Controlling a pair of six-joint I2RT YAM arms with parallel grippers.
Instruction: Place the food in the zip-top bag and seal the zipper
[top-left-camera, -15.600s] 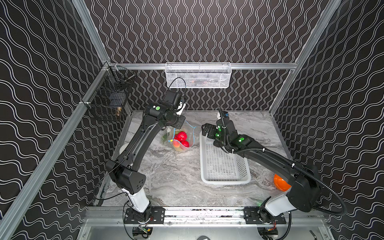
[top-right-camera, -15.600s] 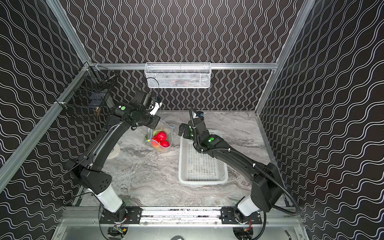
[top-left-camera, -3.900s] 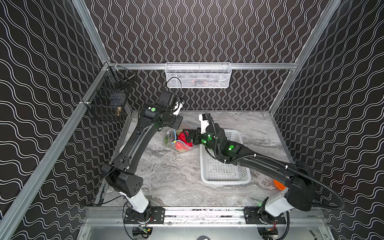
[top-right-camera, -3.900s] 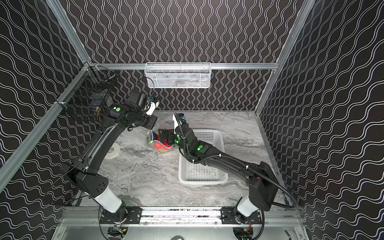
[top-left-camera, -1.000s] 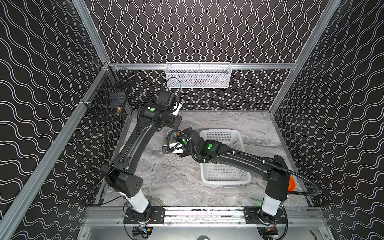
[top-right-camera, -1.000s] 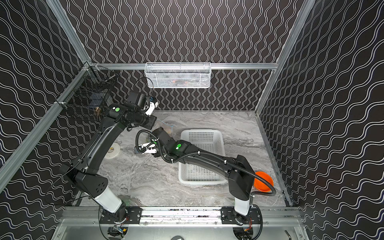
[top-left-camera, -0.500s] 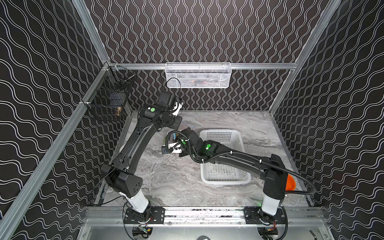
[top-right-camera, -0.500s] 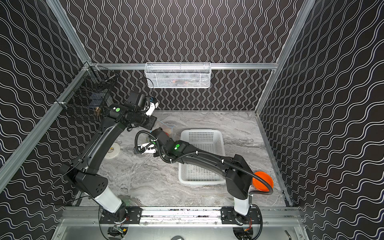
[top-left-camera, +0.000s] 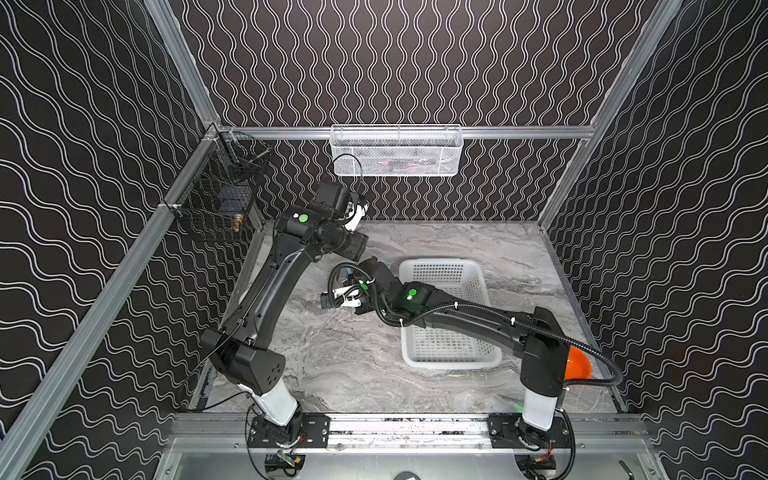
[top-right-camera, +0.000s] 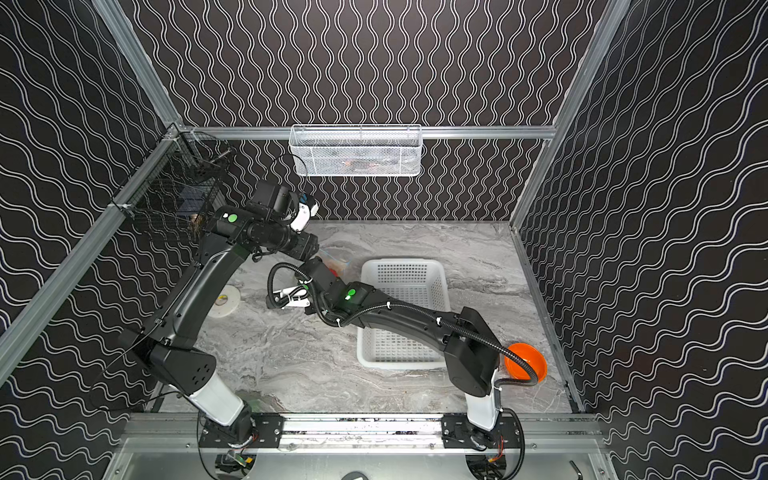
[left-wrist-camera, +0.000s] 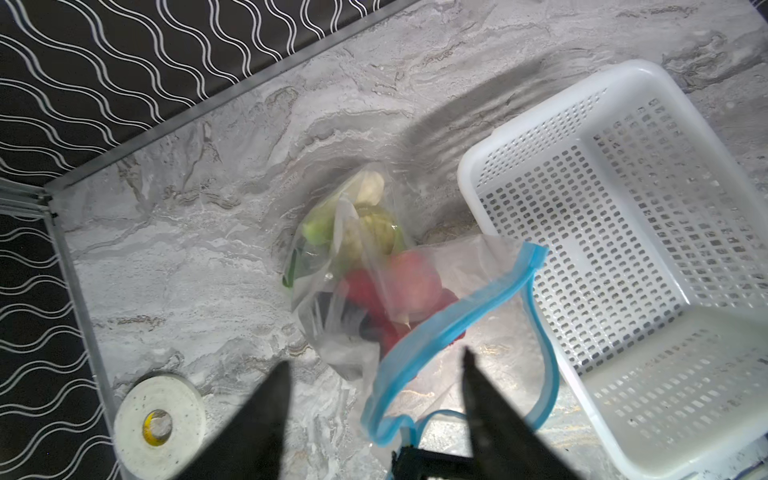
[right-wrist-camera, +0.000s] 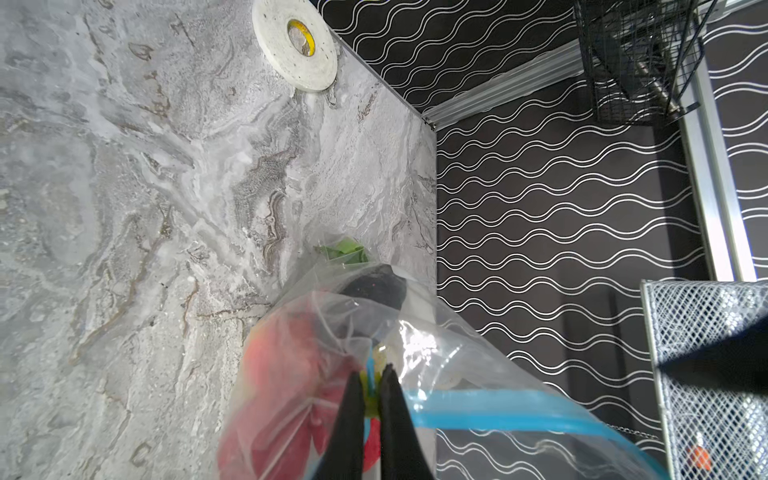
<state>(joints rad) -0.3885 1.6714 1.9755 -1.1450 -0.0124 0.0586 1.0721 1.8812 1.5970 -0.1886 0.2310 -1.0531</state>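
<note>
The clear zip-top bag (left-wrist-camera: 332, 332) lies on the marble table beside the white basket, and both arms hide most of it in both top views. Inside it, the food shows as red fruits (left-wrist-camera: 411, 278), green cabbage (left-wrist-camera: 374, 228), a white radish (left-wrist-camera: 370, 187), a dark item (right-wrist-camera: 374, 284) and a green leaf (right-wrist-camera: 345, 249). The light-blue zipper (left-wrist-camera: 440, 328) gapes in a loop. My left gripper (left-wrist-camera: 376, 365) hovers open above the strip without touching it. My right gripper (right-wrist-camera: 371, 384) is shut on the zipper's yellow slider tab (right-wrist-camera: 370, 397) at one end of the strip (right-wrist-camera: 498, 415).
An empty white perforated basket (top-left-camera: 449, 357) stands right of the bag under the right arm. A tape roll (top-right-camera: 224, 301) lies by the left wall. An orange bowl (top-right-camera: 525, 365) sits at the front right. Wire baskets hang on the back wall (top-left-camera: 395, 151) and the left rail (top-left-camera: 216, 203).
My left gripper has opened and let go of the bag's edge. My right gripper has closed on the slider tab. My right arm has moved over to the bag; my left arm has barely shifted.
</note>
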